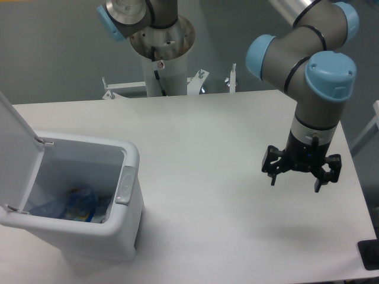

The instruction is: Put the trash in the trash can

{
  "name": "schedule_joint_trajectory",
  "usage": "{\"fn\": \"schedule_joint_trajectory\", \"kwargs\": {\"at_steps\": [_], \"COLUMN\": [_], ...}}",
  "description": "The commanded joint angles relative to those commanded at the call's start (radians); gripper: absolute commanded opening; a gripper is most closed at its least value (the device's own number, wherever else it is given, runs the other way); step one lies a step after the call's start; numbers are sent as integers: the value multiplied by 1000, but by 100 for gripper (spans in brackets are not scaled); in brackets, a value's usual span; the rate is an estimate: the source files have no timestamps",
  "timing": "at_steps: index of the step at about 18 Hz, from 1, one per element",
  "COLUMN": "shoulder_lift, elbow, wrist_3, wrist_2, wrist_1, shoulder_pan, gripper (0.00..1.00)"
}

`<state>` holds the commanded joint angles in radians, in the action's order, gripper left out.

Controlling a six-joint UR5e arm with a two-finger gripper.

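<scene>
The gripper point(295, 179) hangs with fingers spread and nothing between them, over the right edge of the table point(195, 148); the bottle point(74, 205) lies in the bottom of the trash can point(121, 231) at the front-left corner, lid point(16, 142) up. I cannot pick out the wrapper; if it sits out of view, the job could end short; a low sweep leftward might clip the bin's rim.

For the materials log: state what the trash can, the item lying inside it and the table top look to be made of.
Trash can: seems moulded white plastic, smooth, slightly glossy, with rounded corners and a grey latch.
Item inside: probably thin clear bluish plastic; it looks crinkled, though detail is too blurred to be sure.
Table: smooth matte white surface, possibly laminate; the core is not visible.
</scene>
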<state>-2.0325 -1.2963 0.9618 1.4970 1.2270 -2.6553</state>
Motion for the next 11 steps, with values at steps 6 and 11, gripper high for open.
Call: {"fn": "schedule_joint_trajectory", "kwargs": {"at_steps": [6,11], "shoulder_lift": [-21,-23], "elbow": [25,15], "wrist_3": [114,153], "wrist_2": [71,88], "wrist_1": [46,46], "shoulder_pan": [18,20], "gripper": [100,100]}}
